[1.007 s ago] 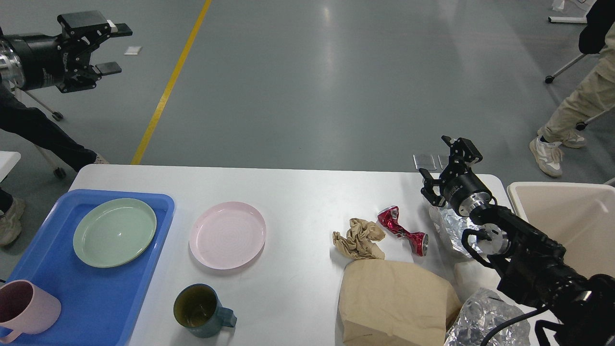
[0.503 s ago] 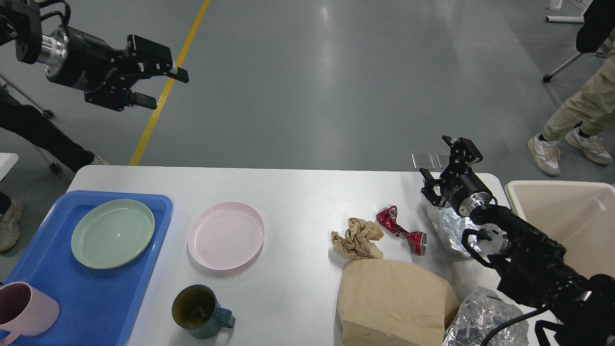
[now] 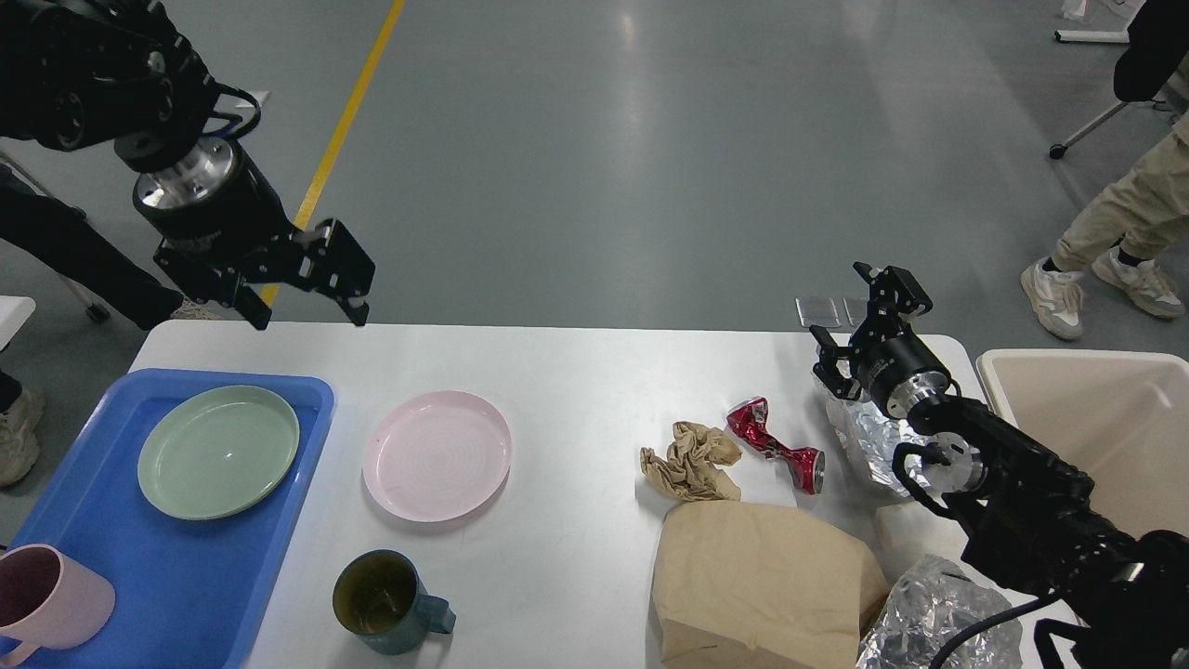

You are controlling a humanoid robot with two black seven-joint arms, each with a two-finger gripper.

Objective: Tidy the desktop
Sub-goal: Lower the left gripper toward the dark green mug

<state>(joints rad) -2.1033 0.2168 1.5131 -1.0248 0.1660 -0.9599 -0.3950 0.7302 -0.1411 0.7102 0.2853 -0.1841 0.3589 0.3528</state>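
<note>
The white desktop [image 3: 576,372] fills the lower view. On it lie a pink plate [image 3: 437,455], a dark teal mug [image 3: 385,599], a crumpled brown paper [image 3: 692,460], a crushed red can [image 3: 776,441], a brown paper bag [image 3: 766,585] and crumpled foil [image 3: 868,432]. My left gripper [image 3: 307,314] hangs open above the table's far left edge, fingers pointing down, nothing between them. At the far right edge, above the foil, my right gripper [image 3: 850,321] stands open and empty.
A blue tray [image 3: 186,576] at the left holds a green plate [image 3: 218,451] and a pink mug [image 3: 51,599]. A beige bin [image 3: 1105,437] stands off the table's right end. More foil [image 3: 938,618] lies at the front right. People's legs stand at both sides.
My left arm has swung from the upper left down and rightward, turning its gripper to point down over the table's far left edge. The right arm has stayed put.
</note>
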